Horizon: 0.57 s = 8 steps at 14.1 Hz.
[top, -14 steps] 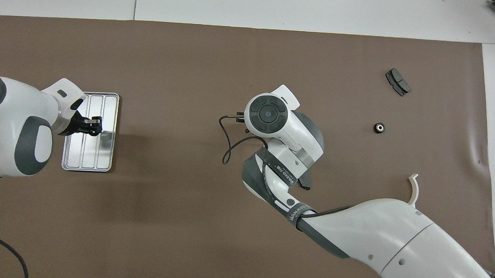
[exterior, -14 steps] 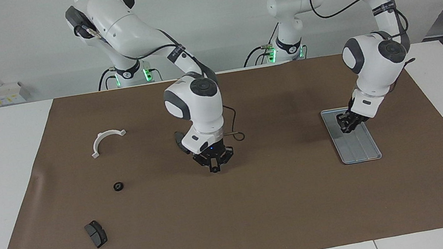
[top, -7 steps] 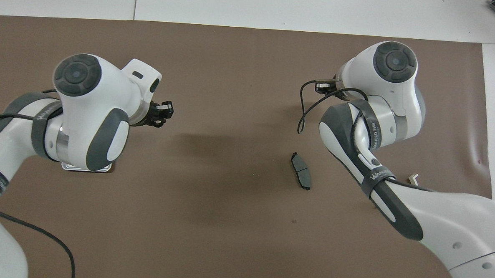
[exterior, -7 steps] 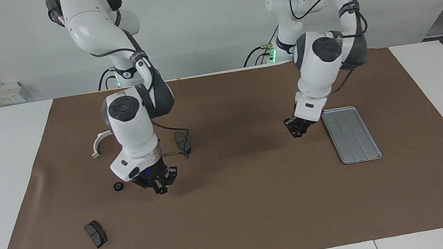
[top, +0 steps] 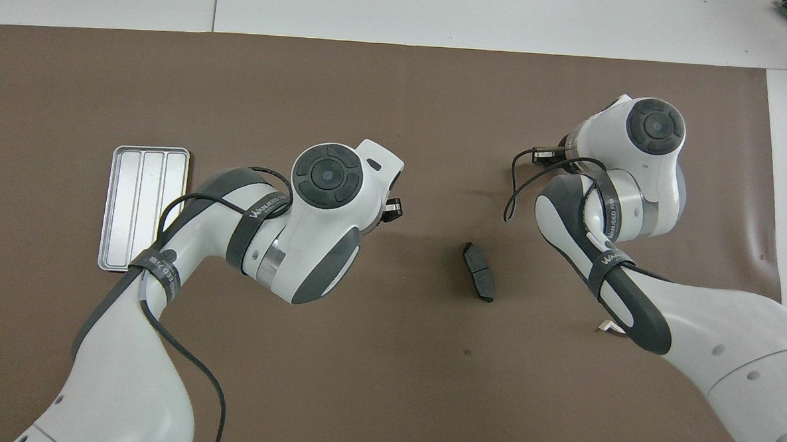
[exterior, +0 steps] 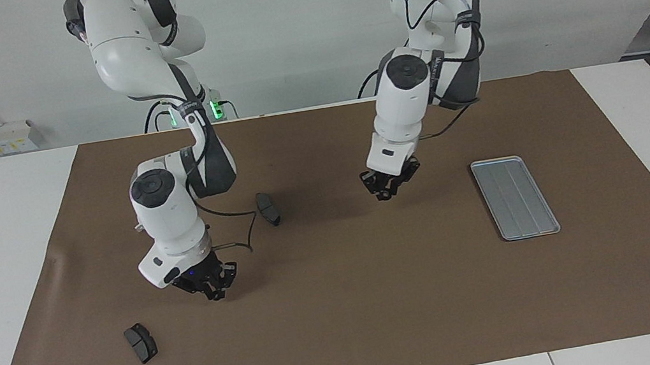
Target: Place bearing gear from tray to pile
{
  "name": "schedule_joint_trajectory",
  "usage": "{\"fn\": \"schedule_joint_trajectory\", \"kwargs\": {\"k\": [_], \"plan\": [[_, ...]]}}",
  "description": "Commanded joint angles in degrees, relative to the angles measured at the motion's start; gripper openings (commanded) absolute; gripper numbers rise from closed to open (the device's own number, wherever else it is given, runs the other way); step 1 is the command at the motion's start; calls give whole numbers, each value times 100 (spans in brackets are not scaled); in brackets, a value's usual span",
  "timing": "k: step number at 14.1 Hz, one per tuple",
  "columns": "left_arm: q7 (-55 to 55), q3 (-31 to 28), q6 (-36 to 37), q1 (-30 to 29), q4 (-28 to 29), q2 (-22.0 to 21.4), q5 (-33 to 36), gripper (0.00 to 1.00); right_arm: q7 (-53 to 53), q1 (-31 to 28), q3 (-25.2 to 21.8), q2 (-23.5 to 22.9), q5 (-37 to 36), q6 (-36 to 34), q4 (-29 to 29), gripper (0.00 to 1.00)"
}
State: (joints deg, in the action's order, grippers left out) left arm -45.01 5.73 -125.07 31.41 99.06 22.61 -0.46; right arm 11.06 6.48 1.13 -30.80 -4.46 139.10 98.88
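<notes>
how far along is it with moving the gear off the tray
The tray looks bare, so the pickup seems done. The left gripper hangs over the brown mat partway between the tray and the parts; whether it carries the gear cannot be made out. Left to do: setting the gear down among the parts, near the two brake pads at the right arm's end. The right gripper hovers low there.

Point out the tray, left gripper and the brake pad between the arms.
tray (exterior: 515, 198), facing view, ridged floor.
left gripper (exterior: 388, 187), facing view, between fingertips.
brake pad (top: 479, 272), overhead view, middle of its face.
</notes>
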Motion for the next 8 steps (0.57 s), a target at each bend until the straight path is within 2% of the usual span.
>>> {"fn": "schedule_joint_trajectory", "kwargs": {"k": [1, 2, 3, 4, 5, 6, 8], "plan": [[-96, -108, -210, 225, -168, 288, 178, 0, -218, -7, -26, 162, 164, 179, 290, 0], [-96, -108, -298, 226, -116, 306, 187, 0, -227, -7, -43, 162, 156, 170, 290, 12], [-87, -108, -316, 226, -98, 314, 187, 12, -209, -7, -43, 162, 164, 127, 247, 85], [-78, -108, -316, 226, -98, 315, 187, 32, -183, -7, -43, 206, 156, 118, 246, 100], [-69, -108, -307, 226, -133, 306, 187, 44, -183, 2, -43, 354, 155, 48, 246, 100], [-60, -108, -229, 208, -176, 306, 178, 47, -174, 11, -43, 486, 155, -127, 229, 100], [-43, -116, -211, 147, -282, 288, 195, 90, -157, 72, 9, 820, 155, -479, 220, 100]]}}
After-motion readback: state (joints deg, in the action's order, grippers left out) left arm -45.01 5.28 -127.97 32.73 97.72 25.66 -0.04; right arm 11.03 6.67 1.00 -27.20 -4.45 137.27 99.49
